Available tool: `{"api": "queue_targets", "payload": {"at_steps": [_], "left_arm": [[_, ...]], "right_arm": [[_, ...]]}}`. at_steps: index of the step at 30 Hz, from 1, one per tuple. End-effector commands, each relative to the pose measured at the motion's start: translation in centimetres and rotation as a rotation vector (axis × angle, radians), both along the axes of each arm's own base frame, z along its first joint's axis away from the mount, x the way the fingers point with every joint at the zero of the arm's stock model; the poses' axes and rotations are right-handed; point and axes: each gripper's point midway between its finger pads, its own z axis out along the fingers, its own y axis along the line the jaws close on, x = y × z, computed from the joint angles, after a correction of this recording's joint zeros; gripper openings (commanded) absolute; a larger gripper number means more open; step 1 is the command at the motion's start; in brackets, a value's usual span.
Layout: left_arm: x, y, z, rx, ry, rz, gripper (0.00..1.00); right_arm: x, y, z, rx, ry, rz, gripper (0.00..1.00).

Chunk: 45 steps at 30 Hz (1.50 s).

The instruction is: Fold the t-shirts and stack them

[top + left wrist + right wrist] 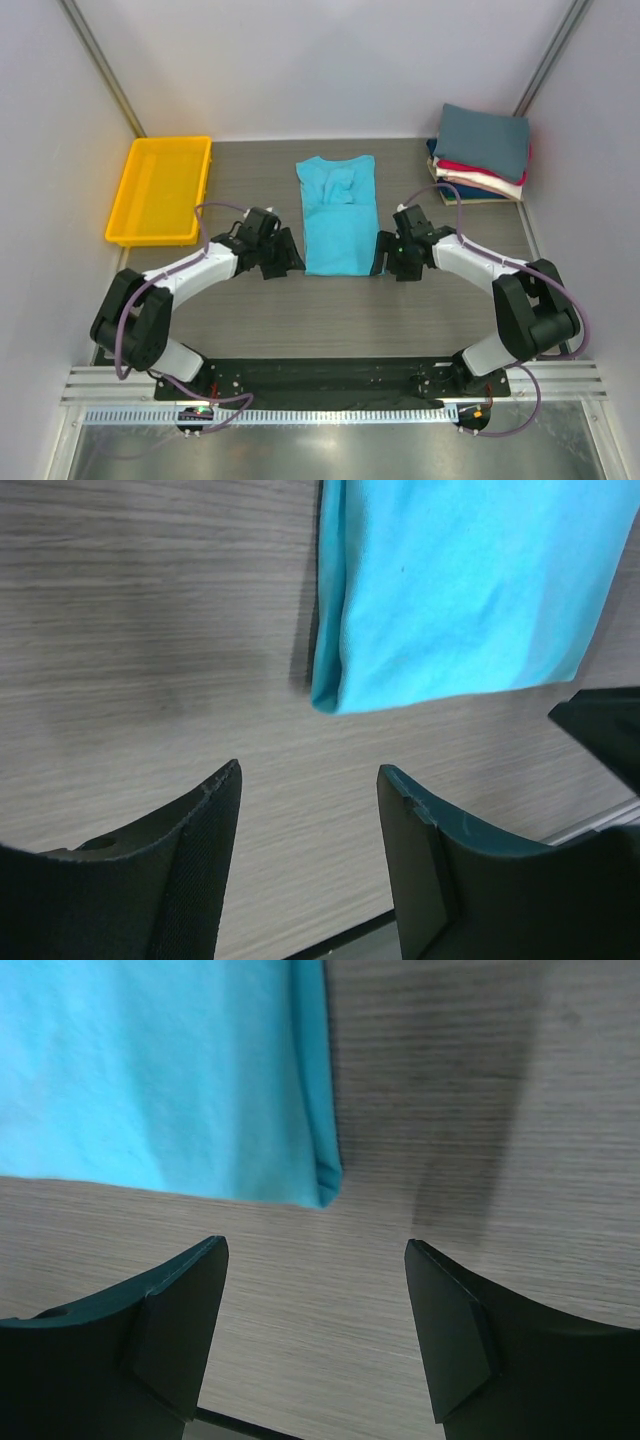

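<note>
The turquoise t-shirt (337, 213) lies flat in the middle of the table, folded lengthwise into a long strip with its sleeves tucked in near the far end. My left gripper (285, 257) is open and empty at the shirt's near left corner (330, 695). My right gripper (386, 258) is open and empty at its near right corner (325, 1185). Both sets of fingers hover over bare table just short of the hem. A stack of folded shirts (482, 155), slate-grey on top, then red, cream and navy, sits at the far right.
A yellow plastic tray (161, 188) sits at the far left. White walls close the table on three sides. In the left wrist view the right gripper's dark tip (600, 730) shows past the shirt's hem.
</note>
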Motion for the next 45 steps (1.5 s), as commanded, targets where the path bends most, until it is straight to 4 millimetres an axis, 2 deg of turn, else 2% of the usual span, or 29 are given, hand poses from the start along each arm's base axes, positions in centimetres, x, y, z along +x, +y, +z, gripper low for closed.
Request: {"api": "queue_targets", "payload": {"at_steps": [1,9,12,18,20,22,23,24,26,27,28,30,31,32,33,38,39,40,41,43,45], "left_arm": [[1.7,-2.5,0.3,-0.094,-0.043,0.012,0.58],[2.1,-3.5,-2.4,-0.103,-0.010,0.030,0.59],[2.0,-3.7,-3.3,-0.091,0.002,0.037,0.58],[2.5,-3.6,-4.3,-0.076,0.006,0.068,0.54],[2.8,-3.6,-4.7,-0.072,0.007,0.077,0.49],[3.0,-3.8,-4.9,-0.080,0.009,0.077,0.39],[3.0,-4.0,-5.0,-0.083,0.010,0.075,0.30],[3.2,-4.3,-5.1,-0.088,0.012,0.078,0.17],[3.0,-4.7,-4.9,-0.092,0.009,0.069,0.09],[3.1,-4.9,-4.8,-0.093,0.002,0.068,0.01],[2.9,-5.2,-4.3,-0.095,-0.011,0.062,0.00],[2.1,-5.4,-3.1,-0.103,-0.023,0.054,0.00],[2.0,-5.5,-2.4,-0.109,-0.042,0.057,0.00],[1.1,-4.9,-2.4,-0.085,-0.022,0.063,0.00],[0.3,-5.0,-1.7,-0.078,-0.031,0.055,0.00],[-4.3,-3.7,1.8,-0.073,-0.058,0.073,0.00],[-5.6,-4.0,2.3,-0.073,-0.059,0.056,0.00],[-6.9,-3.4,2.3,-0.049,-0.045,0.053,0.00],[-7.6,-3.4,3.8,-0.082,-0.064,0.068,0.00],[-9.6,-3.1,4.6,-0.063,-0.073,0.058,0.00],[-10.7,-3.3,6.8,-0.096,-0.107,0.065,0.00]], "right_arm": [[1.5,1.1,1.3,0.098,-0.086,-0.015,0.78],[1.8,1.3,-0.5,0.129,-0.081,-0.015,0.76],[2.0,1.3,-1.3,0.140,-0.073,-0.025,0.70],[2.0,1.3,-2.4,0.148,-0.054,-0.029,0.45],[2.2,1.3,-2.5,0.152,-0.057,-0.031,0.38],[2.1,1.2,-2.6,0.154,-0.052,-0.034,0.28],[2.2,1.2,-2.5,0.159,-0.054,-0.035,0.25],[2.3,1.2,-2.5,0.162,-0.056,-0.035,0.22],[2.3,1.3,-2.2,0.168,-0.062,-0.036,0.16],[2.2,1.3,-2.0,0.173,-0.063,-0.035,0.13],[2.0,1.3,-1.9,0.177,-0.062,-0.037,0.01],[1.6,1.2,-0.5,0.190,-0.082,-0.041,0.01],[1.1,0.9,-0.8,0.180,-0.064,-0.041,0.01],[0.9,0.8,0.4,0.186,-0.089,-0.044,0.01],[0.5,0.4,0.7,0.176,-0.090,-0.052,0.01],[-3.5,-0.7,3.6,0.192,-0.088,-0.076,0.01],[-4.3,-0.7,5.1,0.222,-0.127,-0.088,0.01],[-5.7,-0.6,5.4,0.224,-0.110,-0.079,0.01],[-6.4,-0.5,5.9,0.234,-0.113,-0.079,0.01],[-8.4,-0.2,7.5,0.257,-0.135,-0.080,0.01],[-9.2,0.1,9.3,0.287,-0.158,-0.095,0.01]]}}
